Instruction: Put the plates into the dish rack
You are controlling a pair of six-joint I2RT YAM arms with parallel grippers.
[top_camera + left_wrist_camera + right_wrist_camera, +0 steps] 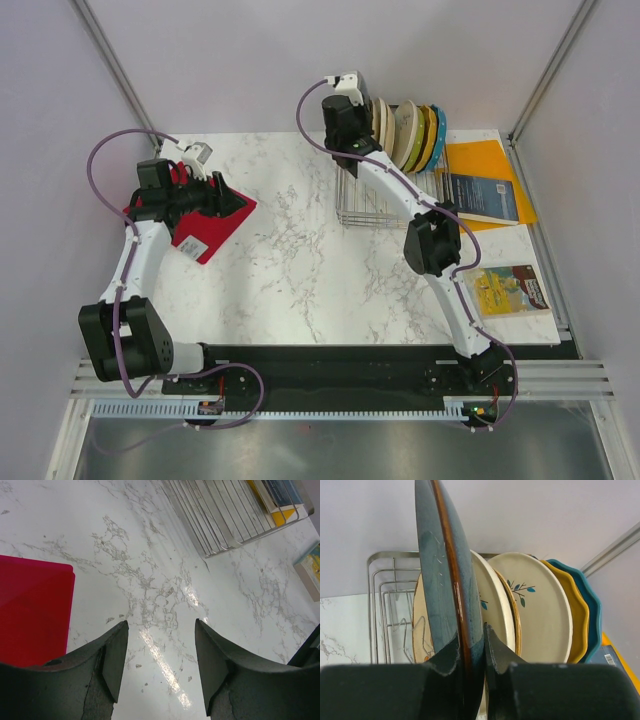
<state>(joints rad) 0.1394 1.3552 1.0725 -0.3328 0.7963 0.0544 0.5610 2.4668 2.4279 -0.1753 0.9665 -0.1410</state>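
Note:
My right gripper [470, 645] is shut on the rim of a dark teal-grey plate [445, 575] with a brown edge, held upright and edge-on at the silver wire dish rack [380, 575]. Right behind it stand two cream plates with branch drawings [535, 610], then a yellow one [577, 615] and a teal scalloped one [592, 605]. From above, the right gripper [350, 100] is at the rack's [365, 205] far end beside the upright plates [408, 135]. My left gripper [161, 630] hangs open and empty over bare marble, next to the red mat [30, 610].
An orange folder [480, 165] and a dark blue book [485, 195] lie right of the rack. A yellow booklet [510, 290] sits near the right edge. The red mat [215, 230] lies under the left arm. Walls close in behind the rack.

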